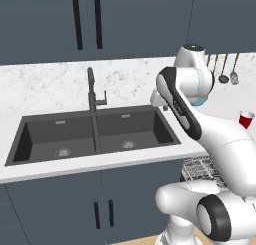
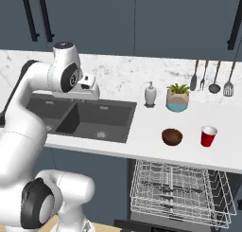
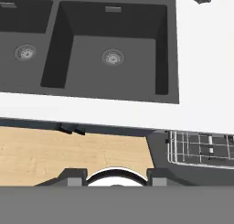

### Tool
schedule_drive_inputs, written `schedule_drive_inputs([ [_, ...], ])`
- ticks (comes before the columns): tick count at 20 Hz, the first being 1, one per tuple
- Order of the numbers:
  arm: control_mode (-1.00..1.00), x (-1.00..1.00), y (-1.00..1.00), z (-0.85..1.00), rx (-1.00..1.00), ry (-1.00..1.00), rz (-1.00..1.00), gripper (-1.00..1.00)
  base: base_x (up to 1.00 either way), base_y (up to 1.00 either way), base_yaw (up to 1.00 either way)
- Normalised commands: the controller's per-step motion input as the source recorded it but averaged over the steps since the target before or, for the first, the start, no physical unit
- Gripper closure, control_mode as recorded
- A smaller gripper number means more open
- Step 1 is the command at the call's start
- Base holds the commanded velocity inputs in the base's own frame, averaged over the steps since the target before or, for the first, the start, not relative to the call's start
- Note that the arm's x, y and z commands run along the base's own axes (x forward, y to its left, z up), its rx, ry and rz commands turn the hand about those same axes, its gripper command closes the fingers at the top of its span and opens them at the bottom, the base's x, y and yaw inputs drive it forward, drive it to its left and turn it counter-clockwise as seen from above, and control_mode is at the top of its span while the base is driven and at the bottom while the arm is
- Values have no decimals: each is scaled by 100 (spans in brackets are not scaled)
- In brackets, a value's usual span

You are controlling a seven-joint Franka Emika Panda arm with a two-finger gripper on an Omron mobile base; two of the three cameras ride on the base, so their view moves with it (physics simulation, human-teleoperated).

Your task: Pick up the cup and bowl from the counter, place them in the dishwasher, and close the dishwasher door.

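Arm parked high over the sink (image 2: 90,117), hand facing down at the 2 basins. Gripper (image 3: 117,178) carries nothing; the fingers (image 3: 73,176) stand apart with a plain gap between them.

Cup (image 2: 208,136) and bowl (image 2: 172,137) sit on the counter (image 2: 142,141), near each other but not touching, well to the right of the hand. Below them the dishwasher (image 2: 179,193) has its rack pulled out; the door is cut off at the picture's lower edge.

Step in hand, as I read it: reaching for the first dish. Best to swing right and come down over the bowl's rim. Keep clear of the plant pot (image 2: 177,98) and the soap bottle (image 2: 150,94) behind.
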Motion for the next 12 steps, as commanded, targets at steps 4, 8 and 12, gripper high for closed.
schedule_drive_inputs([
  [4,-100,-18,0,0,0,0,0,-100,0,0,0],
  [8,-100,-41,-2,-1,0,0,0,-100,0,0,0],
  [12,-100,-54,-4,-5,0,0,-2,-100,0,0,0],
])
